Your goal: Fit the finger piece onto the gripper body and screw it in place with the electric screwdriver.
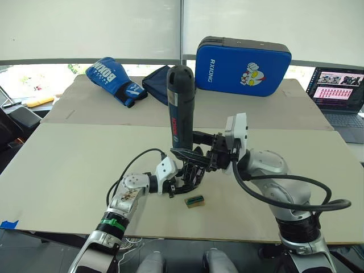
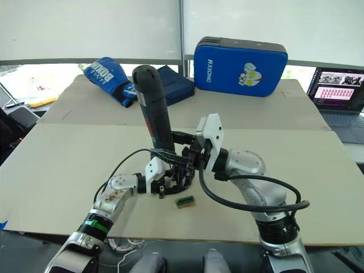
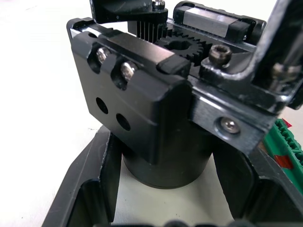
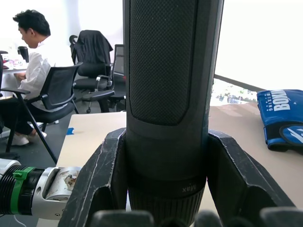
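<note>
My right gripper [image 4: 165,189] clamps electric screwdriver [image 1: 180,105] upright; left gripper [image 3: 161,189] grips gripper body [image 3: 156,118]. Keep bit vertical on screw, press lightly.

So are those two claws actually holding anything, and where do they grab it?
Yes. The right gripper clamps the electric screwdriver around its lower barrel, held upright. The left gripper grips the gripper body around its round base, on the table.

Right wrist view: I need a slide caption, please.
Right gripper clamps the upright electric screwdriver; a seated person works behind.
</note>
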Controlling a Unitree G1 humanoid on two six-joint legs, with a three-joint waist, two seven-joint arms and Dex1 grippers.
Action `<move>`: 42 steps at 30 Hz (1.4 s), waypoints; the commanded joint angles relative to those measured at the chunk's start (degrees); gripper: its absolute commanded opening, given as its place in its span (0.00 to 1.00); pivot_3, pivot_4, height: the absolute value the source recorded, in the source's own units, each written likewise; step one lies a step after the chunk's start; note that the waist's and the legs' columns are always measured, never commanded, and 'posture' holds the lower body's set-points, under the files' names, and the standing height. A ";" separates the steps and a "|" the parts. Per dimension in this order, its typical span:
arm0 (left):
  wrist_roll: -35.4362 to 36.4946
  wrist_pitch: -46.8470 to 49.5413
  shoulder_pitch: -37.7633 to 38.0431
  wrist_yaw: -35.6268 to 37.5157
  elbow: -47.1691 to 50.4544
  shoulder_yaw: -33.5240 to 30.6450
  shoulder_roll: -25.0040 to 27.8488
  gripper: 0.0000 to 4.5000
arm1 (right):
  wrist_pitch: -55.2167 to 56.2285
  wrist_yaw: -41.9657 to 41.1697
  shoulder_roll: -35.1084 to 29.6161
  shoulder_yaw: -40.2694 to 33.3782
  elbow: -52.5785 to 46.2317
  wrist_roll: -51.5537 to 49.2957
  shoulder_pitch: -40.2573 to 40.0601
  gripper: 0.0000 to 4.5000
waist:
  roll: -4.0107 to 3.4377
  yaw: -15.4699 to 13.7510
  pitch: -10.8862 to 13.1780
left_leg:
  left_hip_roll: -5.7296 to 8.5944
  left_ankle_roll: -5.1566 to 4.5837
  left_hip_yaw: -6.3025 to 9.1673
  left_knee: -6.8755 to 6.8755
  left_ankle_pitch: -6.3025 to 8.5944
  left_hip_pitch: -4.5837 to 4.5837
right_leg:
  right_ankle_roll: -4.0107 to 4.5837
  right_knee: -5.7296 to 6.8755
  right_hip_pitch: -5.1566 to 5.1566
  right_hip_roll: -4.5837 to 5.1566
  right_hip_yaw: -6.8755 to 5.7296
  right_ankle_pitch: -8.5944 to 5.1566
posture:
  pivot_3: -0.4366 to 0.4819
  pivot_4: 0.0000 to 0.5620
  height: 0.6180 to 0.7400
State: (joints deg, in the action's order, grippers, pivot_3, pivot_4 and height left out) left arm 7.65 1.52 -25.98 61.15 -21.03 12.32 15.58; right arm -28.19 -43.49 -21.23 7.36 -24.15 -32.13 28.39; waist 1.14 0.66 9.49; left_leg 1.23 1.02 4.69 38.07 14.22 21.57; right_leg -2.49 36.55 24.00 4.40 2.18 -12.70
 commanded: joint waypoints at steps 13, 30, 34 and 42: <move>-1.29 1.90 1.52 0.87 -1.25 2.65 -0.27 0.51 | -0.57 2.25 -0.36 3.21 1.96 2.74 -2.67 0.43 | -0.01 0.07 -0.10 | -0.07 -0.10 0.01 -0.21 0.07 -0.57 | -0.23 -0.48 -0.75 -0.02 -0.09 -0.13 | 0.48 0.27 1.00; -1.27 1.96 1.52 0.90 -1.23 2.73 -0.29 0.51 | 0.25 1.98 -0.89 3.84 2.69 3.41 -2.84 0.43 | 0.01 0.07 -0.21 | -0.08 -0.11 0.01 -0.22 0.08 -0.64 | -0.31 -0.49 -0.82 -0.02 -0.09 -0.18 | 0.48 0.27 1.00; -1.29 1.87 1.49 0.93 -1.39 2.70 -0.26 0.51 | 0.09 1.15 -1.22 2.98 1.88 2.34 -2.11 0.43 | 0.01 0.07 -0.21 | -0.07 -0.12 0.01 -0.22 0.08 -0.63 | -0.33 -0.50 -0.82 -0.02 -0.09 -0.20 | 0.48 0.27 1.00; -1.59 1.58 1.69 0.33 -1.71 2.61 -0.28 0.51 | -1.17 -1.60 -0.68 -1.53 -1.38 -5.12 2.55 0.43 | 0.04 0.05 -0.19 | -0.07 -0.12 0.02 -0.22 0.08 -0.55 | -0.33 -0.52 -0.76 -0.01 -0.11 -0.19 | 0.48 0.27 1.00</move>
State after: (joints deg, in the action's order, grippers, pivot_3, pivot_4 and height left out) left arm 7.01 1.66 -25.90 61.00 -21.20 12.59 15.50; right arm -29.17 -44.09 -22.06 7.98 -23.78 -33.99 29.11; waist 1.18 0.70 9.30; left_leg 1.16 0.90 4.71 37.85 14.30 21.05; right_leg -2.77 36.02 23.26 4.40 2.07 -12.86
